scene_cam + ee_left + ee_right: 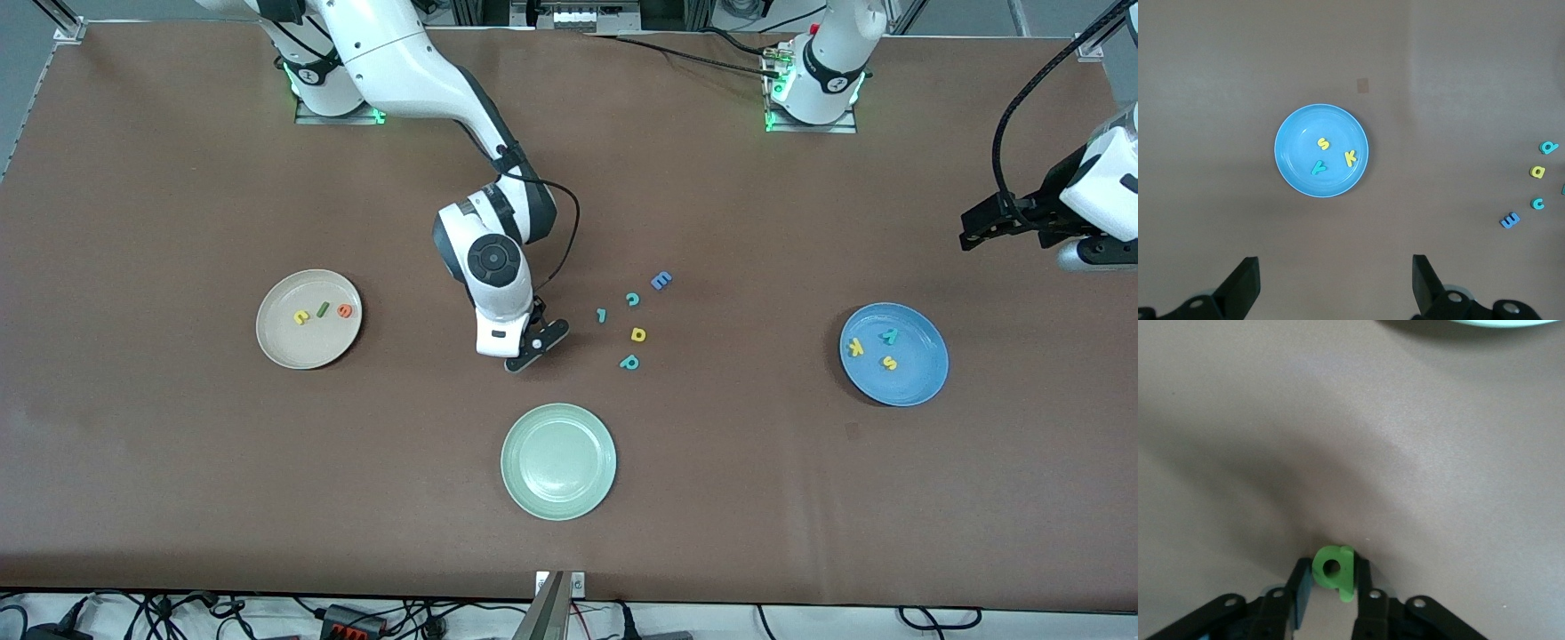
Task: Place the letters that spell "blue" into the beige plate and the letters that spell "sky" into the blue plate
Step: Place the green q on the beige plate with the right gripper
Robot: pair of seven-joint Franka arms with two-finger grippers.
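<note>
while the right hand (1331, 590) sits low at the desk (133, 462) between the beige plate (277, 348) and the loose letters, fingers (1300, 587) seen pressed against both sides of the green "b" (1335, 572); grasping it, letter at desk level. green "b" hidden under the hand in the front view. pale green plate (558, 498) noted nearer the front camera than that hand.

beige plate toward the right arm's end of the desk, holding yellow "u" (301, 316), dark green "l" (323, 310) and orange "e" (344, 310) in a row.

blue plate (916, 382) toward the left arm's end, holding yellow "k" (855, 348), teal "y" (888, 336) and yellow "s" (888, 362).

left hand (1331, 287) hanging high over the left arm's end of the desk, above the blue plate, fingers spread wide, released, nothing held; arm waiting.

loose between the right hand and the blue plate: blue "m" (661, 281), teal "c" (632, 300), small teal piece (602, 315), yellow "a" (637, 334), teal "p" (629, 362), all lying apart from one another.
</note>
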